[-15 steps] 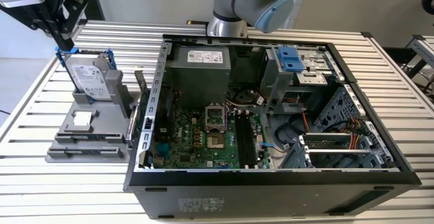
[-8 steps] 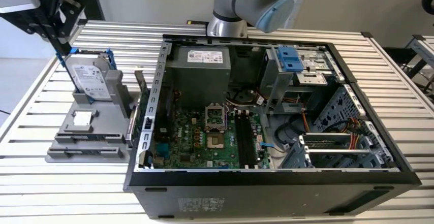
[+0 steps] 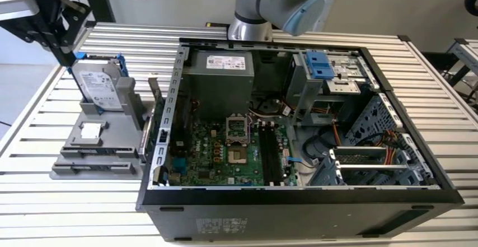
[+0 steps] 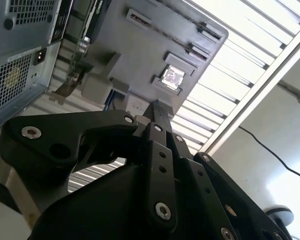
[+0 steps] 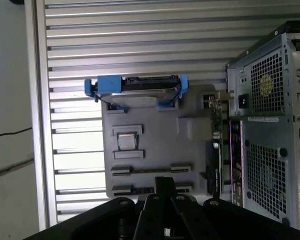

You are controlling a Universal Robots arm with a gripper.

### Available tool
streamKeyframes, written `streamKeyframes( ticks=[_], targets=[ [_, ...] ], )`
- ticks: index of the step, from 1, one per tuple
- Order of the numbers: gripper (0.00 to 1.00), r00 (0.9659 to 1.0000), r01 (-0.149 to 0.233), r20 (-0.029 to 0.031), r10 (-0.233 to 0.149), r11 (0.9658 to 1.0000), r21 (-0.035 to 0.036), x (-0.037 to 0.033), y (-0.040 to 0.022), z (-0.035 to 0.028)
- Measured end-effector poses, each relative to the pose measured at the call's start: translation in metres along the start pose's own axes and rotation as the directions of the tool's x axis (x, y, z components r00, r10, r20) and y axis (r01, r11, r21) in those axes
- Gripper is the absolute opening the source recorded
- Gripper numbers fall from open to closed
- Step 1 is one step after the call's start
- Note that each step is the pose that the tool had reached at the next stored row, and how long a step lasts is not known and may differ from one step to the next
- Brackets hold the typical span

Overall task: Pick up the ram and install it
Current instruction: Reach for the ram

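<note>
Presently: pincer [image 5: 163,184], closed, fingertips together, poised above the long-slot end of the grey holder [image 5: 155,132] on the slatted desk [image 5: 140,35]. Of the ram, the position cannot be told: the two long narrow slots [image 5: 151,170] just beside the pincer tip show thin dark lines, too slight to identify. Holder also carries:
- silver hard drive [image 5: 140,85] in a blue frame, upright at the far end;
- small square chip [image 5: 126,141] in its recess, between drive and slots;
- expansion card [image 5: 217,145] on edge, along the side facing the open computer case [image 5: 270,125], which stands just beside the holder.
</note>
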State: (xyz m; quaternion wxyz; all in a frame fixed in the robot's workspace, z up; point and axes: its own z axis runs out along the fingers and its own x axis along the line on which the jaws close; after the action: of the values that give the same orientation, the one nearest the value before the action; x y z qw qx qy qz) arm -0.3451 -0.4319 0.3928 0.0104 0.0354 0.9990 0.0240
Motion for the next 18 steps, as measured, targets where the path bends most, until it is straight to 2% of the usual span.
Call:
streamKeyframes(
  ticks=[9, 18],
  targets=[
    [0.00, 1.0000, 0.000, 0.0000, 0.000, 1.0000, 0.0000, -0.0010, -0.0139, -0.0007],
    [0.00, 1.0000, 0.001, -0.0001, -0.001, 1.0000, 0.0000, -0.0022, -0.0309, -0.0015]
  ],
)
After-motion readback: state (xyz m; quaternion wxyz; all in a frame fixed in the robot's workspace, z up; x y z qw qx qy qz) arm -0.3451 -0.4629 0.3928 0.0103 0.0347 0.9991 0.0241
